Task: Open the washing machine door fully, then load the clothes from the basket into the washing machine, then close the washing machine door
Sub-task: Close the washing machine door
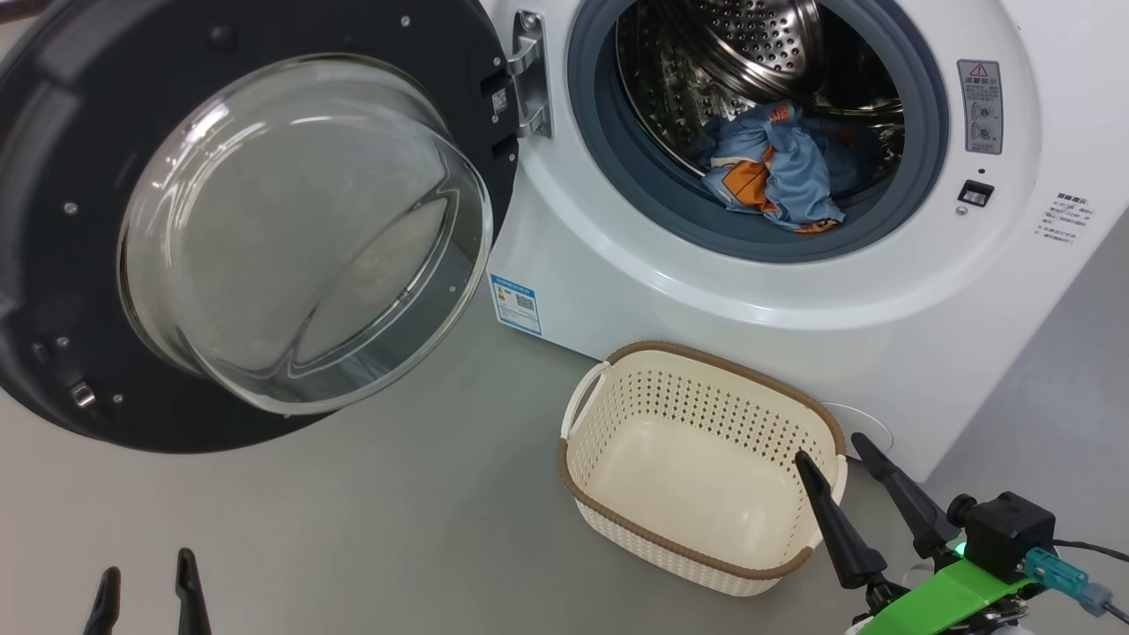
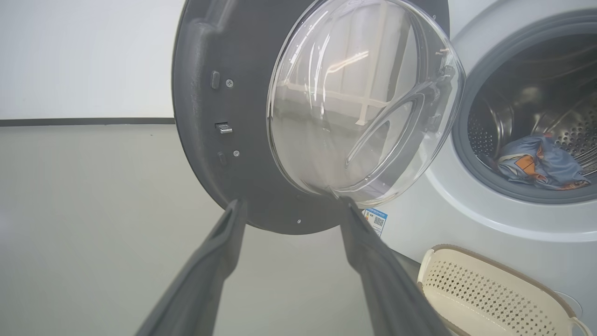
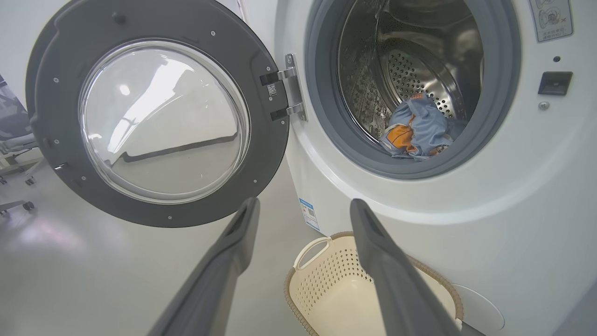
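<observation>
head view shows the basket [image 1: 706, 401] floor; left wrist view, its side.

- I see the washing machine door [image 1: 291, 229] swung wide open on the left, black ring and clear glass bowl facing me.
- washing machine [image 1: 670, 291]: white front-loader, far right, steel drum exposed, grey gasket.
- clothes [image 1: 776, 168]: light blue with orange prints, bunched low in the drum.
- basket [image 1: 706, 399]: cream, brown rim, upright on the floor just before the machine, bare bottom showing.

Laundry area: washing machine [image 1: 670, 291], basket [image 1: 706, 397], bare floor [image 1: 397, 529]
</observation>
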